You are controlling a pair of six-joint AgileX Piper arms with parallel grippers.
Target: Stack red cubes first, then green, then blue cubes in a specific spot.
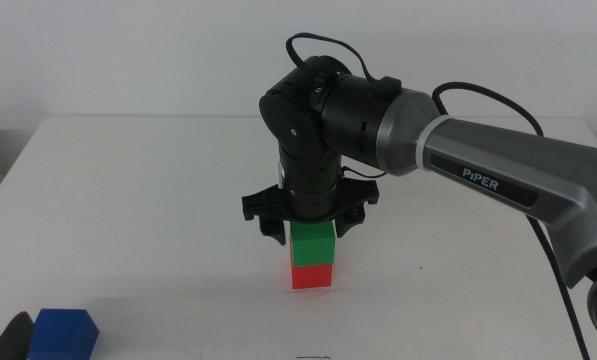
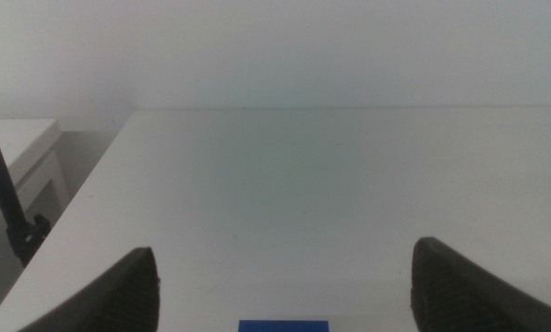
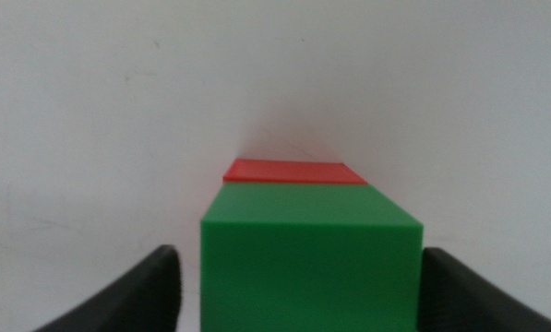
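My right claw (image 1: 310,222) hangs wide open, gripping nothing, astride the green cube (image 1: 312,245) stacked on the red cube (image 1: 312,276)

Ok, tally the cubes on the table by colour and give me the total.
Red cube: 1
Green cube: 1
Blue cube: 1
Total: 3
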